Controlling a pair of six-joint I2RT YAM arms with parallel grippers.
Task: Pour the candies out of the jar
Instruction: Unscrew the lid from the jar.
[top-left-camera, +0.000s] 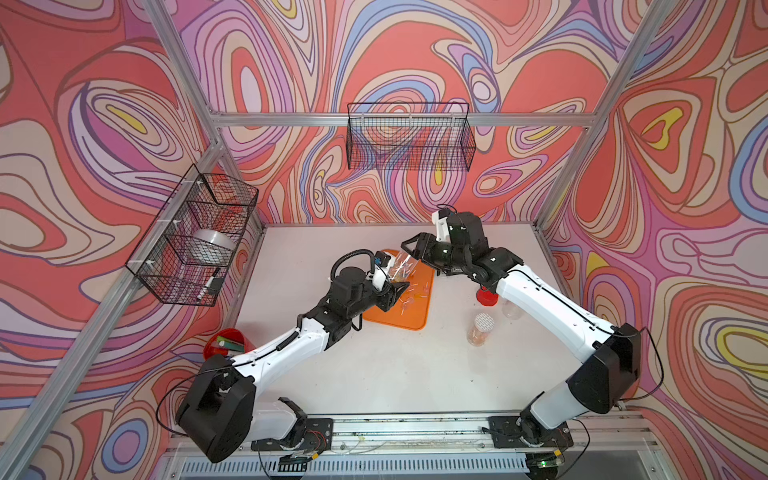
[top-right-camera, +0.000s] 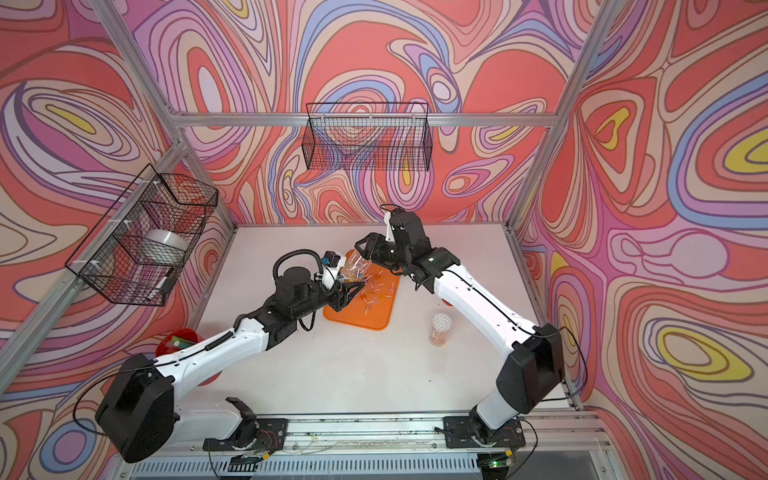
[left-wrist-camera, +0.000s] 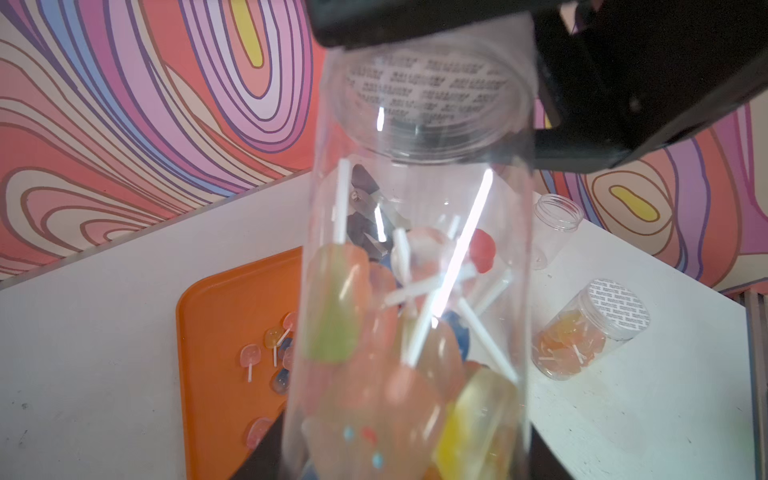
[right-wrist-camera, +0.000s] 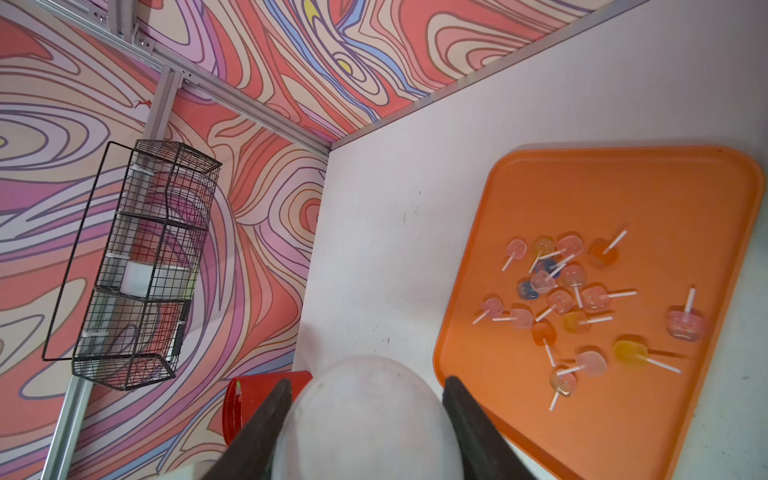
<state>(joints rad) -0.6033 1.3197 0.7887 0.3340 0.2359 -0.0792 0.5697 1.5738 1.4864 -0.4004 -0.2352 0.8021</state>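
1. You are mid-task. Some candies (right-wrist-camera: 573, 299) already lie scattered on the orange tray (right-wrist-camera: 623, 187), but the clear jar (top-left-camera: 400, 266) in hand has not been emptied. Its sweets are heaped at the end nearest your left jaws.
2. Your left jaws are clamped on the jar's body. They hold it tilted above the tray, off the tabletop (top-left-camera: 395, 374).
3. The jar's far end carries a printed foil seal (left-wrist-camera: 428, 83) that looks whole. It faces your right arm.
4. Your right jaws stand on either side of that sealed end, close against it. They now pinch it.
5. The next move, I judge, is to get the seal off and then tip the mouth down over the tray's middle. Keep the left grip firm so the jar cannot twist.
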